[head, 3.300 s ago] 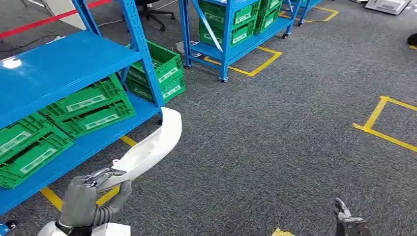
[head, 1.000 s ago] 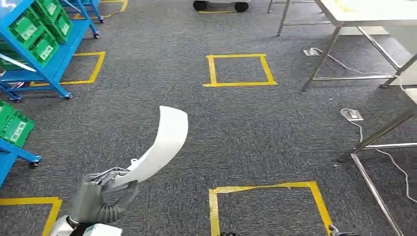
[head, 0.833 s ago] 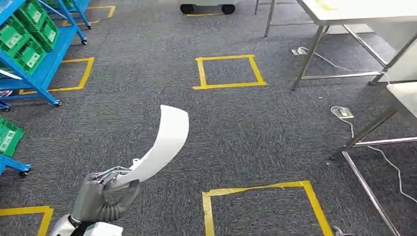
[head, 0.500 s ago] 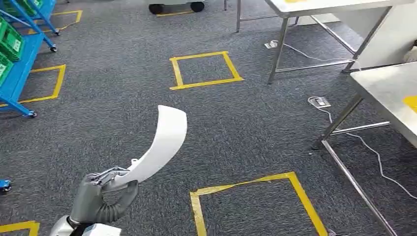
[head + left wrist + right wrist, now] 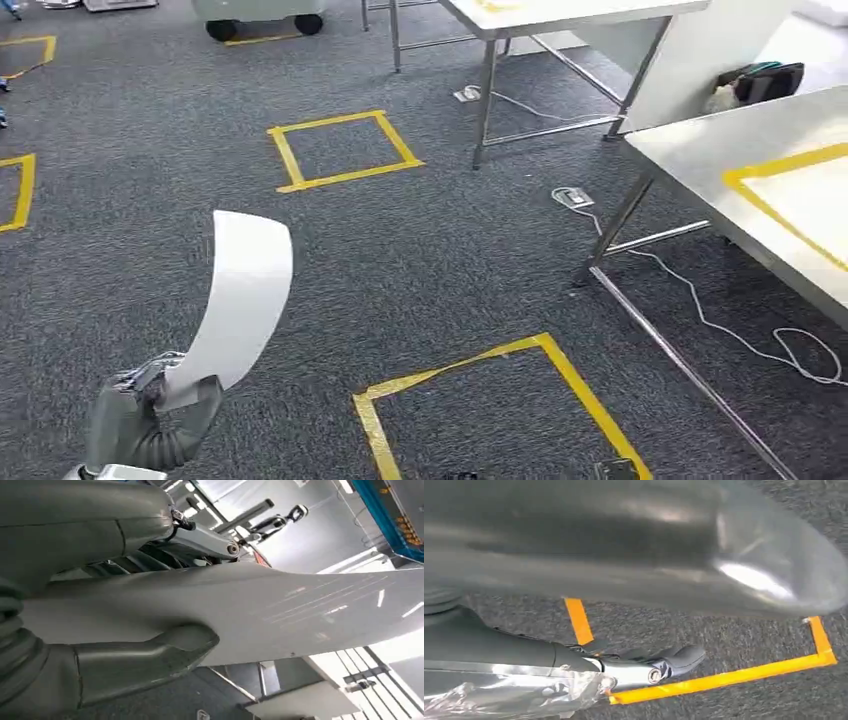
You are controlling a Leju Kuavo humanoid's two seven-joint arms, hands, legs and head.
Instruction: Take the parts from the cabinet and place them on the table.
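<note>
Left hand (image 5: 150,420) grips the curved white part (image 5: 238,300) over open carpet (image 5: 450,270), table (image 5: 720,160) edge off right; right hand (image 5: 664,665) looks empty, fingers apart, I think.

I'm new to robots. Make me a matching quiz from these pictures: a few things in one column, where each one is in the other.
Things:
1. white curved part
2. yellow tape square
3. white cable
4. steel table

Places:
A. on the carpet, far ahead
B. at the right edge of the head view
C. trailing across the floor beneath the table
D. held in the left hand

Pairs: 1-D, 2-A, 3-C, 4-B
</note>
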